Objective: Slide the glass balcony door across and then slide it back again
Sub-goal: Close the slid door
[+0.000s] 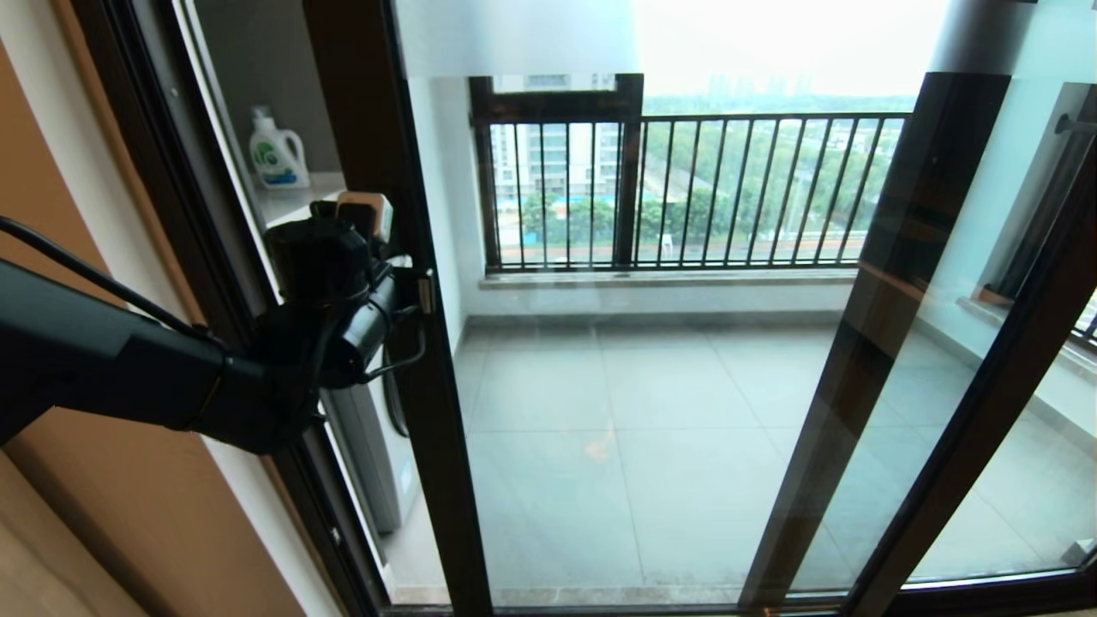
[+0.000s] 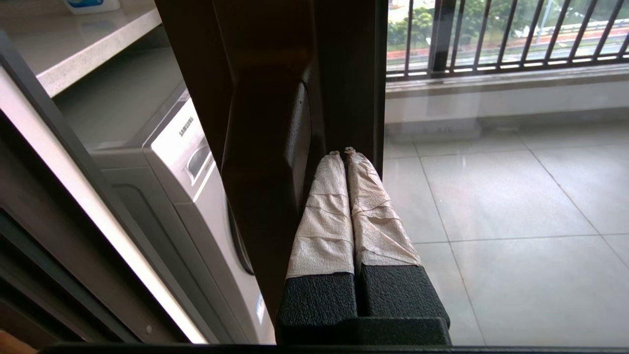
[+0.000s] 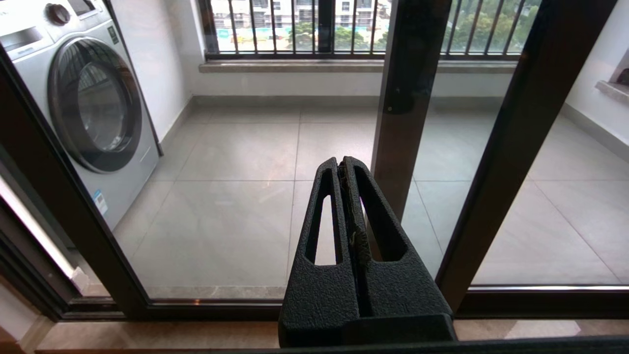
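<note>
The glass balcony door fills the middle of the head view, and its dark left stile runs from top to bottom. My left gripper reaches in from the left and sits against that stile at mid height. In the left wrist view its tape-wrapped fingers are shut with nothing between them. Their tips rest on the door frame right beside the black bar handle. My right gripper is shut and empty, held low in front of the door glass; the head view does not show it.
A washing machine stands behind the door's left side, under a counter with a detergent bottle. A second dark-framed glass panel overlaps on the right. Balcony railing lies beyond. A tan wall is close on the left.
</note>
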Robot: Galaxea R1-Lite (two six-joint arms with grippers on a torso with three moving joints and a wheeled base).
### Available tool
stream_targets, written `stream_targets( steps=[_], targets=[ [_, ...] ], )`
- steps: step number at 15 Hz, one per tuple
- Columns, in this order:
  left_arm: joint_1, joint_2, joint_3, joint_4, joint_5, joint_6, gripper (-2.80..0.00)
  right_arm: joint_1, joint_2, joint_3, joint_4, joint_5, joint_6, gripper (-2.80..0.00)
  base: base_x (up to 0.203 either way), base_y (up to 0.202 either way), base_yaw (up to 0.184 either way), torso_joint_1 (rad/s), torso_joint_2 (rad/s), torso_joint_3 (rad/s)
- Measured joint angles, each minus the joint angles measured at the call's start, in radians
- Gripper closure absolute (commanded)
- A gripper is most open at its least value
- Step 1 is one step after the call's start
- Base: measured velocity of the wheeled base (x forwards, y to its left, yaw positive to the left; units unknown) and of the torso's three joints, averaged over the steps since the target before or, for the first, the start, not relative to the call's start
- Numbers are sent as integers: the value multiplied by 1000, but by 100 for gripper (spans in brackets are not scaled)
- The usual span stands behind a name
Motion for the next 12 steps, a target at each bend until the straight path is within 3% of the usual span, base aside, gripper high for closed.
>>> stream_targets(
  steps=[4, 12],
  targets=[
    [69, 0, 18, -64, -35, 7, 0, 0, 0, 0, 0, 0, 0, 0, 0, 0, 0, 0, 0, 0],
    [148, -5, 36, -84, -49, 11, 0, 0, 0, 0, 0, 0, 0, 0, 0, 0, 0, 0, 0, 0]
  ],
)
